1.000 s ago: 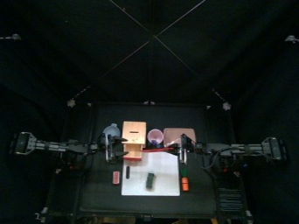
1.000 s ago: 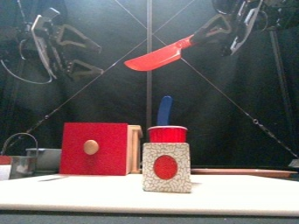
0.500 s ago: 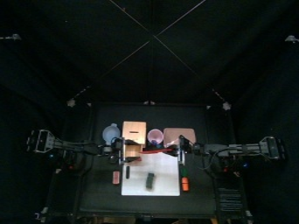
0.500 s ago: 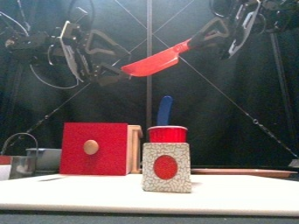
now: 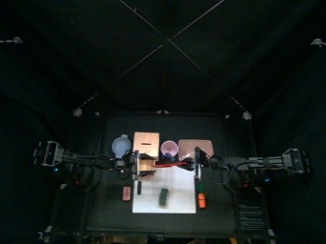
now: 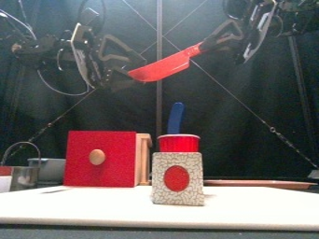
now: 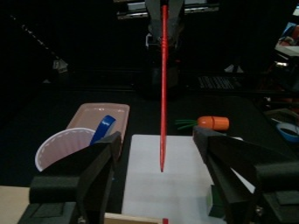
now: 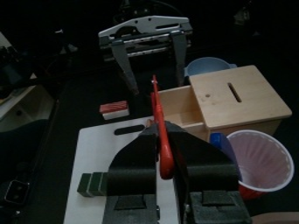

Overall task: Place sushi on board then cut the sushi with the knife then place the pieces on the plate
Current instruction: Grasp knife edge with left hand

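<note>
Box [image 6: 100, 159] and cup [image 6: 180, 143] stand near the red knife [image 6: 166, 63] clamped in right jaws; left jaws apart.

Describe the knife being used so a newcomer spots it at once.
Look in the air above the white cutting board. The red knife is clamped in the right gripper, blade pointing toward the open left gripper; the other knife, the blue knife, stands in the red cup.

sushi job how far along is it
Done: the sushi lies on the board. In hand: the right gripper holds the red knife in the air, the left gripper open facing its blade. Left: the cut, then moving pieces to the tray, which looks bare.
</note>
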Available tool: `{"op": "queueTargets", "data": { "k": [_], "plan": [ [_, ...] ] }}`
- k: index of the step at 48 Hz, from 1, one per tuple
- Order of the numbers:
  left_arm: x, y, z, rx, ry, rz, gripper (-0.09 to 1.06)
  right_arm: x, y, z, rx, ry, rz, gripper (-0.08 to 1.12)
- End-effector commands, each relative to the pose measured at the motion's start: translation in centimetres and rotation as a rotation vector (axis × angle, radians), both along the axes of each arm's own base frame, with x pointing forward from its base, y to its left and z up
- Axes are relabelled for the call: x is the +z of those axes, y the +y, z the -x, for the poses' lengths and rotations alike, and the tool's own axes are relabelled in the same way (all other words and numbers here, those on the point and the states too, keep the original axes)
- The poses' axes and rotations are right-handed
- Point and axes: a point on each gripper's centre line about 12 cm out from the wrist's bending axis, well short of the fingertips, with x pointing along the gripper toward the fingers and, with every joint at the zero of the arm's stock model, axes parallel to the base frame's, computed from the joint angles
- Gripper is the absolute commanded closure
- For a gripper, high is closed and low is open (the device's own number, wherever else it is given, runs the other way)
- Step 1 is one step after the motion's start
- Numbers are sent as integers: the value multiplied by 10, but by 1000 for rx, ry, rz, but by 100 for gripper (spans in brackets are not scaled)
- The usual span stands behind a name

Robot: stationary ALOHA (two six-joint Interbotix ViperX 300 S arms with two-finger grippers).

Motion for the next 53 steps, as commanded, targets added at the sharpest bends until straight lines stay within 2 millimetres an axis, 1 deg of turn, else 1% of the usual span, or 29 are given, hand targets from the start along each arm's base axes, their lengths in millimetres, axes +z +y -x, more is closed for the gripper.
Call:
{"op": "queueTargets", "data": {
  "k": [1, 9, 15, 25, 39, 47, 50, 53],
  "plan": [
    [12, -1, -6, -5, -40, -2, 17, 7, 1, -1, 1, -27, 3, 66],
    [12, -1, -6, -5, -38, -2, 29, 5, 0, -2, 1, -19, 5, 66],
    [10, -2, -6, -13, -26, -8, 37, 7, 0, -3, 0, -27, 5, 66],
    [9, -8, -6, -36, -10, -17, 39, 6, 0, -3, 0, -25, 7, 66],
    [8, -7, -6, -31, -3, -14, 43, 6, 1, -3, 0, -25, 4, 66],
    [7, -6, -8, -29, 28, -11, 53, 5, 1, -3, 0, -22, 2, 66],
    [8, -6, -8, -29, 31, -12, 58, 2, 2, -3, 6, -7, 1, 66],
    [9, -7, -8, -30, 31, -17, 60, -2, 4, -3, 15, 14, -1, 66]
  ]
}}
